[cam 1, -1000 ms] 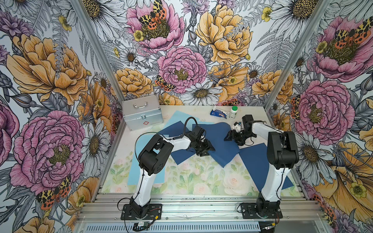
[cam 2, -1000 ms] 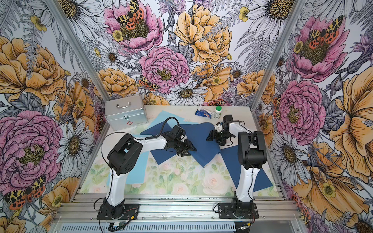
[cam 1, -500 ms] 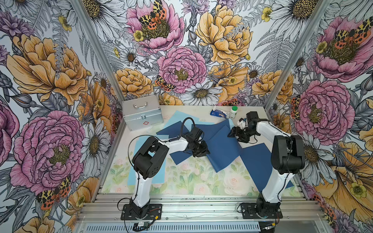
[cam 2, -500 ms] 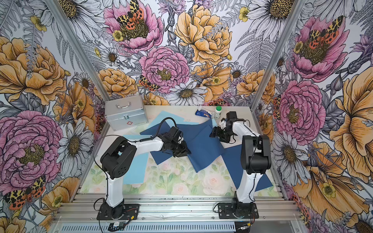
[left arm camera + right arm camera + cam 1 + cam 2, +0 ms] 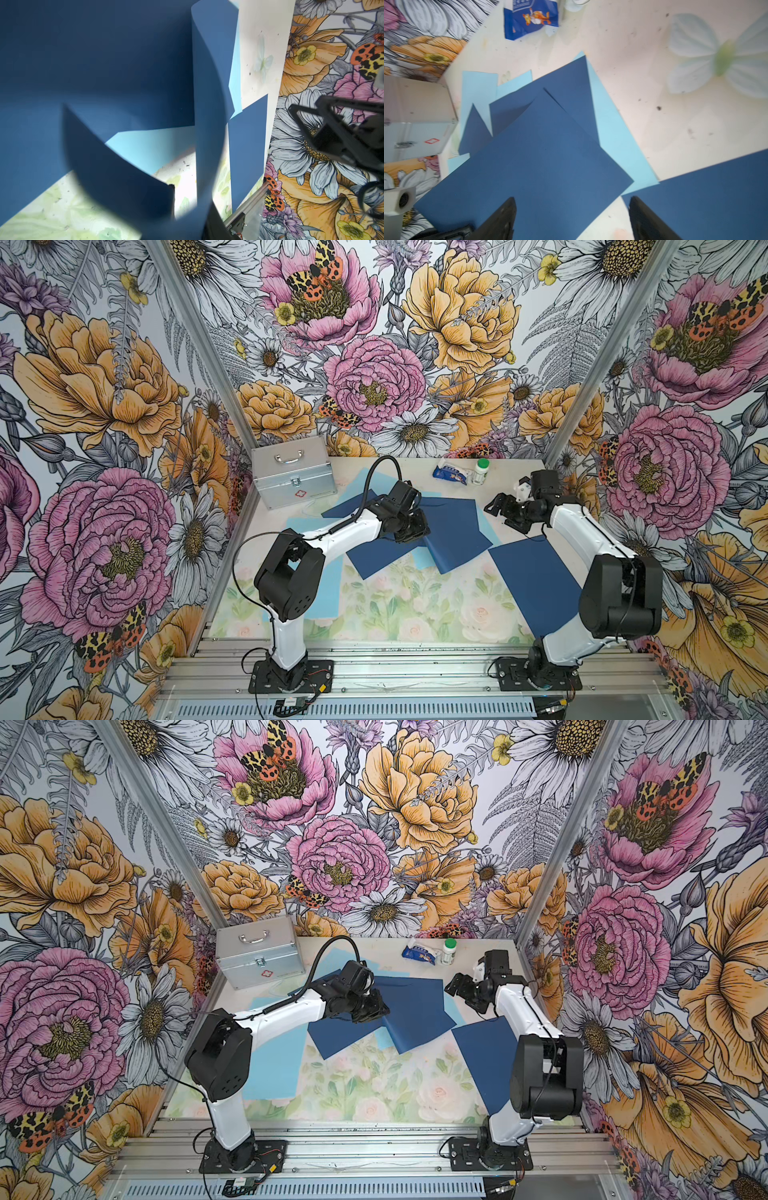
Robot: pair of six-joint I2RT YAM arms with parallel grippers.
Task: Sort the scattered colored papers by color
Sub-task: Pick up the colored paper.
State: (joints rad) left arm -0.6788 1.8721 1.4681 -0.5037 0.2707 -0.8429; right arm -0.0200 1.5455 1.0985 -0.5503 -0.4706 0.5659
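Left jaws: the left gripper [image 5: 409, 526] is nearly closed, pinching a dark navy sheet [image 5: 453, 531] near the middle of the table; the left wrist view shows this paper curling up from between the fingers, with one black fingertip [image 5: 171, 187] peeking past its edge.
Right jaws: the right gripper [image 5: 505, 512] stands wide apart and has hold of nothing; in the right wrist view its two black fingers [image 5: 502, 220] flank bare table and paper edges without clamping any of them.
Right gripper position: raised over the far right part of the table [image 5: 415, 605], beside the right edge of the pinched navy sheet.
Held sheet: lifted and bent on the side at the left gripper, while its other end lies on a light sky-blue sheet [image 5: 486, 517] whose strip shows along its right edge.
Other navy sheets: a second navy sheet [image 5: 374, 560] lies flat under the left gripper; a third navy sheet [image 5: 345, 506] pokes out behind the left forearm; a fourth navy sheet [image 5: 536, 580] lies alone at the right, partly under the right arm.
Light blue sheets: one large light blue sheet [image 5: 328, 597] lies at the left under the left arm; more light blue corners show beneath the navy pile.
Silver case [image 5: 293, 472]: at the far left corner, closed, with a red cross mark on its front.
Blue-and-white packet [image 5: 451, 472]: at the far edge, just beside a small white bottle with a green cap [image 5: 481, 470].
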